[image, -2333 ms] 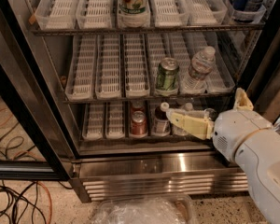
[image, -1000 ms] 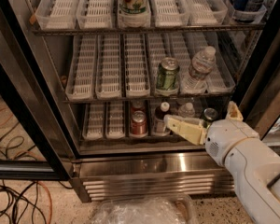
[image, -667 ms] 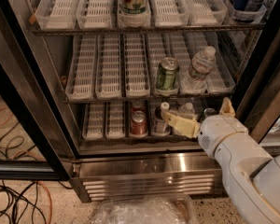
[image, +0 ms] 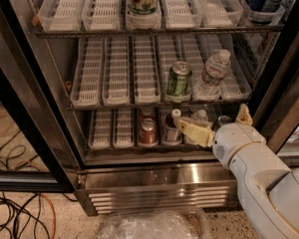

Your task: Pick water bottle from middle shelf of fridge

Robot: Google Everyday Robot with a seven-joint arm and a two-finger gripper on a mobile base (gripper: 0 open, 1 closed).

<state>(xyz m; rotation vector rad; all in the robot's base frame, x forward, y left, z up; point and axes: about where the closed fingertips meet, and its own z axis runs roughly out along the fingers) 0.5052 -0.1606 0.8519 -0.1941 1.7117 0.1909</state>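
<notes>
Gripper (image: 212, 117) has shifted left toward the stainless-steel fridge (image: 154, 185), still at bottom-rack level. Its cream fingers are spread apart, holding nothing. The small clear ribbed plastic water bottle (image: 212, 76) stands upright near the front-right corner of the wire middle shelf (image: 117, 81). A slotted translucent lane keeps it aligned, beside a green soda can (image: 179, 81).

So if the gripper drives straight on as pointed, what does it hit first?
Likely the white-capped dark bottle on the bottom shelf; the open gripper sits below the middle shelf, not at the water bottle. Depth unclear.
</notes>
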